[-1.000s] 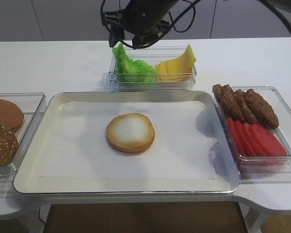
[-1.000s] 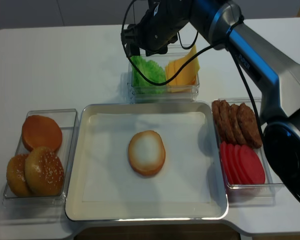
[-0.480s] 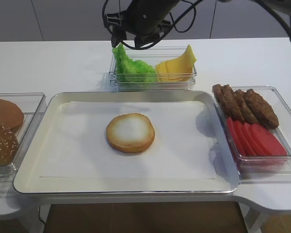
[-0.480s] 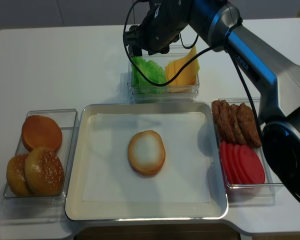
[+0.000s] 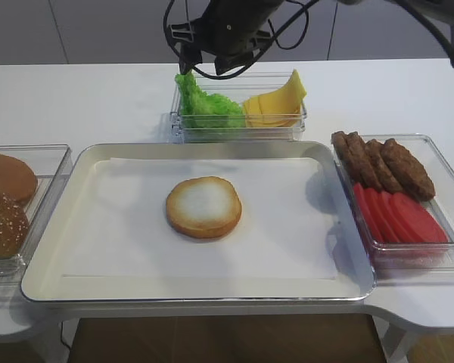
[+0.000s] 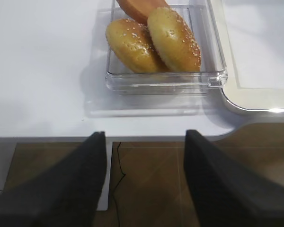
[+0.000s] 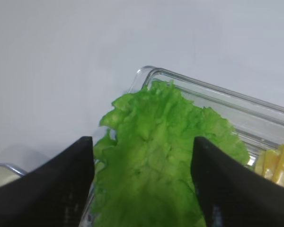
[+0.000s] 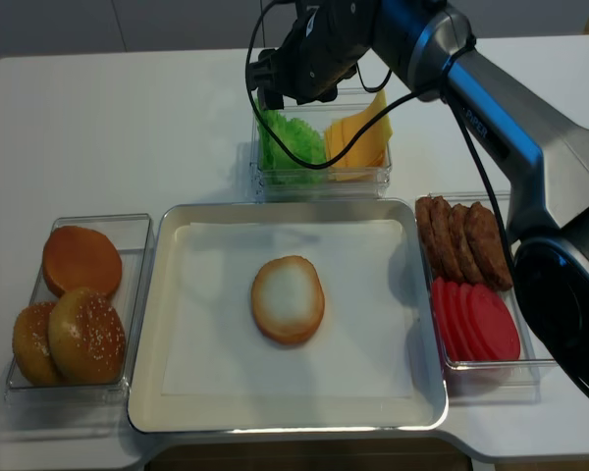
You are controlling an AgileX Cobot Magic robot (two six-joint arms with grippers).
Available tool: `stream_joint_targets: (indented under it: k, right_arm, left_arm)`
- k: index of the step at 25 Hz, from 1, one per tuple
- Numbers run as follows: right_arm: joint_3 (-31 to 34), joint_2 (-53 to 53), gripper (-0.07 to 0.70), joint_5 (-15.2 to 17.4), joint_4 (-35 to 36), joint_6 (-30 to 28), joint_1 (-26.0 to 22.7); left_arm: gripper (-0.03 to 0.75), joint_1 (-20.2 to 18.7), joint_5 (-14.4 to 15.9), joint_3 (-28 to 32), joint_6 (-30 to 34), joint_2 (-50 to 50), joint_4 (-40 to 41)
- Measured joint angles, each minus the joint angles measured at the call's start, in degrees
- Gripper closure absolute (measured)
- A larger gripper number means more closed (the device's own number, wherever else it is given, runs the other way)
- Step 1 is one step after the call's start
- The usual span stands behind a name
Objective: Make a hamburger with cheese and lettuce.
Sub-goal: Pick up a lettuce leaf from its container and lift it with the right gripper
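My right fingers (image 7: 142, 189) are spread wide, holding nothing, with the lettuce (image 7: 156, 161) lying directly between and below them in its clear box (image 5: 238, 130). The cheese (image 5: 276, 104) sits just to their right in that box. The bun half (image 5: 203, 206) rests well behind them on the tray (image 5: 53, 257). My left fingers (image 6: 142, 189) stand open above the desk (image 6: 42, 71) edge, with the sesame buns (image 6: 154, 42) ahead.
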Motion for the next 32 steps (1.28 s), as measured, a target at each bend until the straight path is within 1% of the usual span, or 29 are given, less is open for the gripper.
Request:
stream_joint_targets:
  k: [21, 32]
  right_arm:
    - [0.0, 1.1, 0.133, -0.6, 0.3, 0.2, 0.0]
    - [0.0, 1.3, 0.133, -0.4, 0.1, 0.0, 0.0]
  left_arm:
    - [0.324, 0.0, 0.0, 0.0, 0.0, 0.0, 0.0]
    - [0.324, 0.0, 0.0, 0.0, 0.0, 0.0, 0.0]
